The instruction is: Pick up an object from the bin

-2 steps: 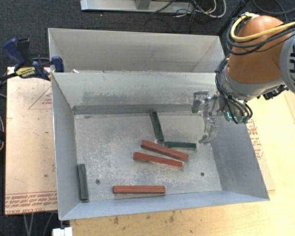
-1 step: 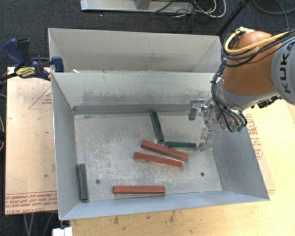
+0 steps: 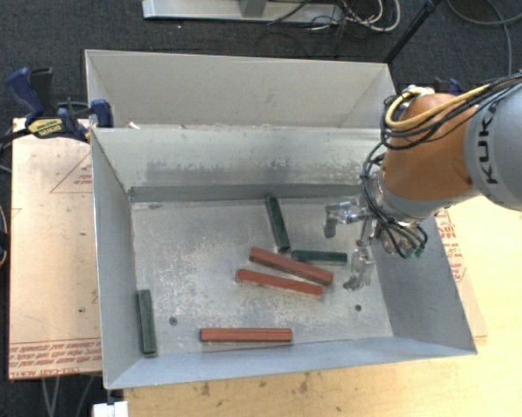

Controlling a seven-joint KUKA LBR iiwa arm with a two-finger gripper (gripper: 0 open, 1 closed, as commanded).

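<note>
In the camera view, the arm comes in from the right over the grey metal bin (image 3: 243, 159), its wrist wrapped in an orange cover (image 3: 426, 159) with cables (image 3: 398, 111) looped over the top. The gripper (image 3: 346, 252) hangs low over the right part of the bin floor, near the right wall. Its two fingers (image 3: 360, 268) stand well apart, one toward the back of the bin and one toward the front, and nothing is clamped between them. The short green stick (image 3: 313, 255) lies flat on the floor, running left to right, and its right end reaches into the gap between the two fingers; whether either finger touches it cannot be told. Just left of it, the slanted green stick (image 3: 278, 224) runs from the back of the floor toward the front, and its near end comes close to the short one's left end. Two red-brown sticks lie side by side in the middle of the floor, both sloping down to the right: the upper red stick (image 3: 288, 265) passes just under the short green stick and ends beside the front finger, and the lower red stick (image 3: 278, 282) lies just in front of it, nearly parallel. Well apart from these, the front red stick (image 3: 246, 335) lies along the front wall, and the corner green stick (image 3: 145, 322) lies along the left wall near the front left corner.
</note>
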